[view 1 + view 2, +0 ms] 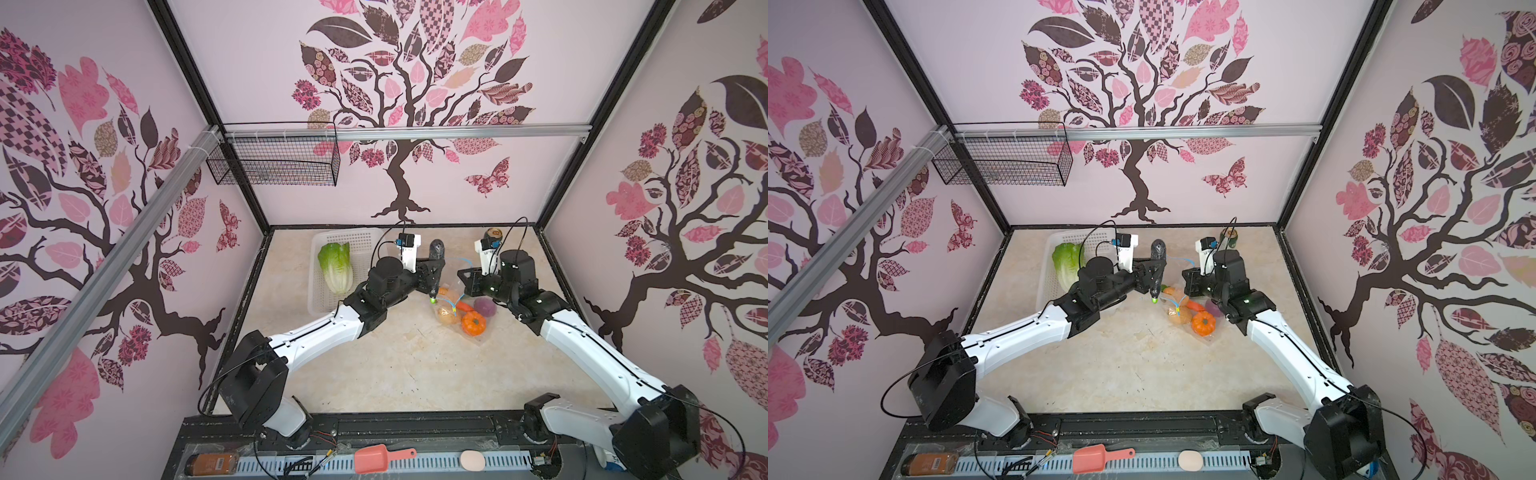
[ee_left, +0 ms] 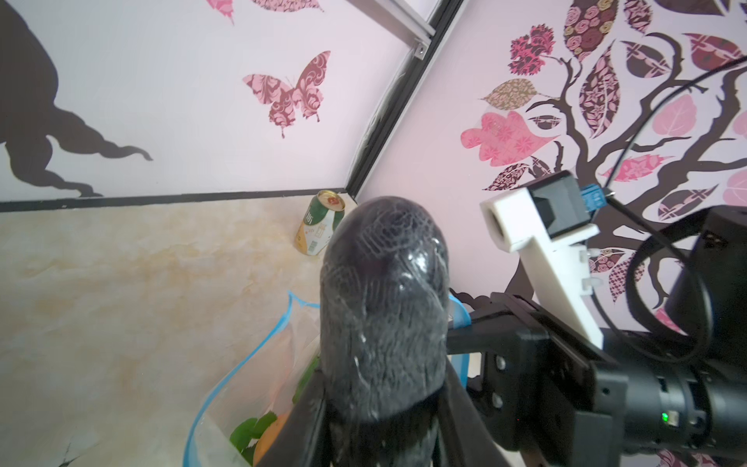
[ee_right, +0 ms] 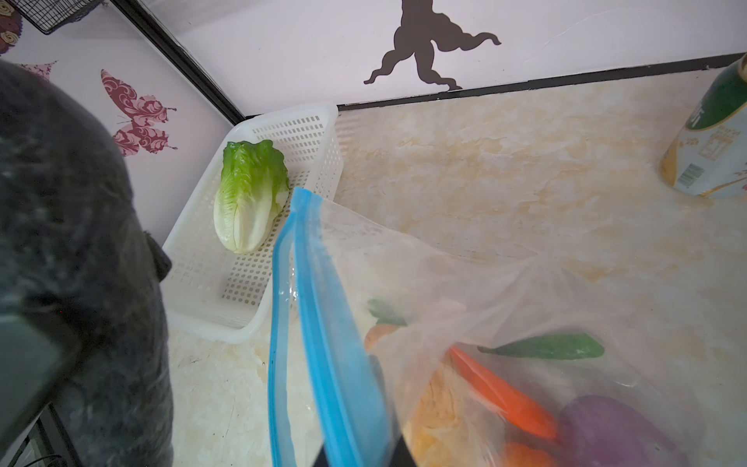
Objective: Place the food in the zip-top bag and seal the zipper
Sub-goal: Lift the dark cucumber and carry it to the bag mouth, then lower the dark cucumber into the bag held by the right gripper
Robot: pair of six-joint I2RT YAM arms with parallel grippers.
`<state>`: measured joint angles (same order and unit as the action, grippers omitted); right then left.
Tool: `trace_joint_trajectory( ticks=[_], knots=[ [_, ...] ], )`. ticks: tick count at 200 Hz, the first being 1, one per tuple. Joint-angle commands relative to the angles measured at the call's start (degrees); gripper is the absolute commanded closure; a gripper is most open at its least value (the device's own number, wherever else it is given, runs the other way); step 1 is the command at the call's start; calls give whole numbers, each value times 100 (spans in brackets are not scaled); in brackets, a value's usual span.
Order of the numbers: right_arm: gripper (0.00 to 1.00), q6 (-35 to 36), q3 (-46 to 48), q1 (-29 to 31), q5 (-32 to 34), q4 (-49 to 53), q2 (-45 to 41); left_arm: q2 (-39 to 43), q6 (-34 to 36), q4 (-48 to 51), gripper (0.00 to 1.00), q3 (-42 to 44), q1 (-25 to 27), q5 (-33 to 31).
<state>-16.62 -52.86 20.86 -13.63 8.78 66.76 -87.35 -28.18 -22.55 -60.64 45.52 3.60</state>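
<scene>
My left gripper was clamped around the dark eggplant at centre frame in both top views. The eggplant stood nearly upright, rounded end up and green stem tip down, just over the open mouth of the zip-top bag.

My right gripper, just right of centre, was closed on the bag's mouth edge. It pinched the light-blue zipper and held that edge up off the table. In the right wrist view the strip ran from mid-frame down to the bottom edge, where a dark finger showed beside it.

Through the clear plastic I could see the pumpkin, the purple onion, the carrot and a potato. They lay inside the bag, just below the grippers in the frame.

The napa cabbage lay in the white basket at the table's upper left, well apart from the bag. A drink can sat at the table's upper right corner.
</scene>
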Motion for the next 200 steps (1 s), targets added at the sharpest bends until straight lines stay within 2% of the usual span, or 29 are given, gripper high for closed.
trace_joint_trajectory(
  ticks=[1, 30, 61, 83, 128, 157, 179, 200],
  knots=[
    [100, -33, 38, -3, -109, -70, -58, -182, 347, -587, 72, 72, 2, -339],
    [100, -114, 30, 5, -217, -100, -105, -592, 541, -1452, 73, 61, 30, -719],
    [100, -408, -86, -3, -404, -101, -108, -1125, 280, -2540, 74, 221, 54, -857],
    [100, -727, -213, -3, -553, 47, 14, -1275, 231, -2860, 76, 384, 196, -1077],
    [100, -1391, -207, -3, -659, -288, 14, -1269, 144, -2922, 81, 827, 581, -1426],
    [100, -1307, -235, -3, -458, -258, -55, -1269, -38, -2783, 82, 1050, 704, -1523],
    [100, -1195, -236, -3, -266, -258, -139, -1209, -82, -2472, 82, 1055, 717, -1368],
    [100, -1143, -292, -3, -371, -245, -79, -1196, 3, -2149, 80, 979, 742, -1159]
  ],
)
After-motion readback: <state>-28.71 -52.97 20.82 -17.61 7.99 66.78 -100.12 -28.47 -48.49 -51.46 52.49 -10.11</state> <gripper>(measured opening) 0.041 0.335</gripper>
